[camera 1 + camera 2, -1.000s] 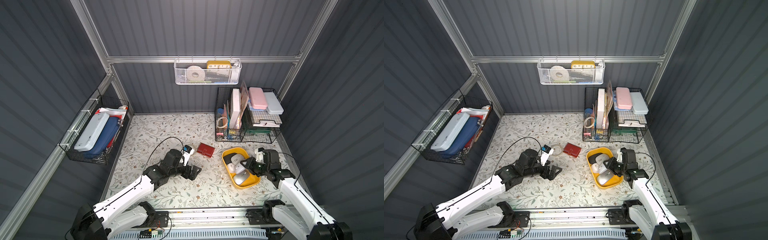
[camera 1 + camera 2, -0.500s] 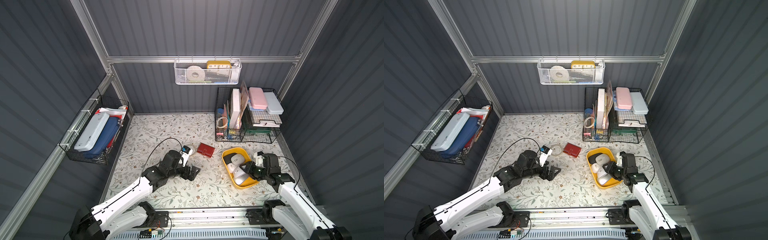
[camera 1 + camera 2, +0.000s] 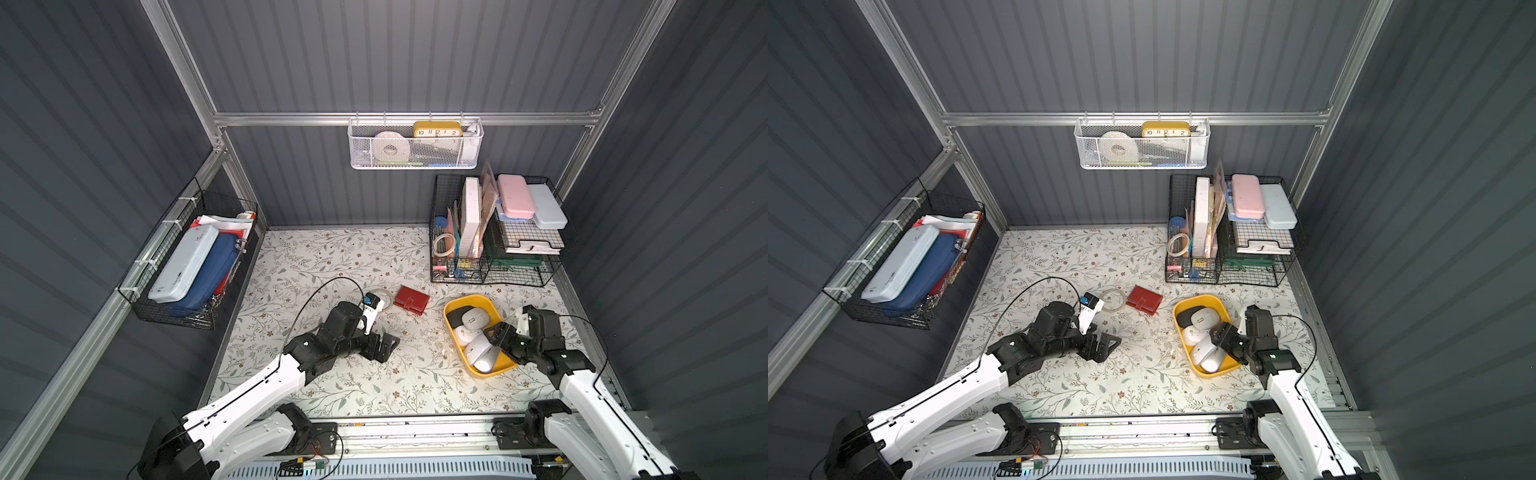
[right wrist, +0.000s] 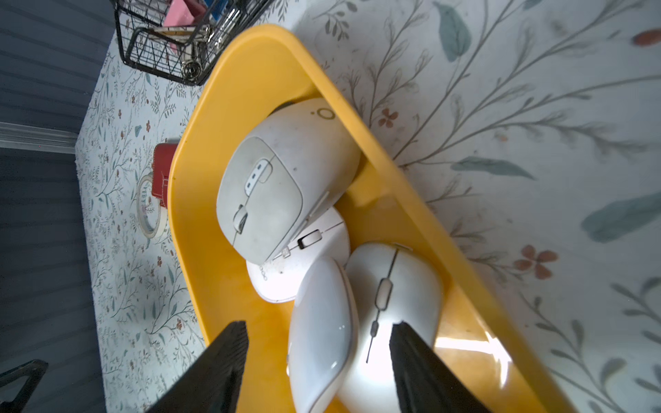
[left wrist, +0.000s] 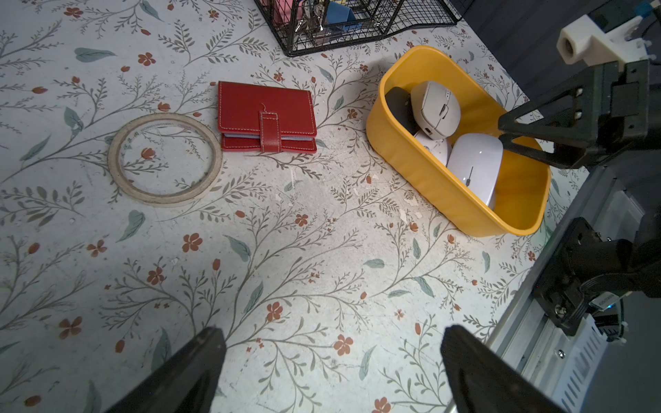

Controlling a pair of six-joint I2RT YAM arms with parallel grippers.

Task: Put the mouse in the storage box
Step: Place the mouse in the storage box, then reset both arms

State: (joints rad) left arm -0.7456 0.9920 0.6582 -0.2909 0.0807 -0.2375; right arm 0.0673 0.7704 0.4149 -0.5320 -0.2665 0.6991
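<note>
In both top views, seen from high up and far off, looking down on the whole flowery table (image 3: 332, 257). From the left wrist, low and near, looking across the table toward the yellow storage box (image 5: 429, 189). From the right wrist, very close, right above the same box. Shared by all views: that box.

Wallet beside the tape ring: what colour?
The wallet is red with pale stitching; clearest in the left wrist view.

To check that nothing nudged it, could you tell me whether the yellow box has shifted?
No; the yellow box keeps its gap from the red wallet.
</note>
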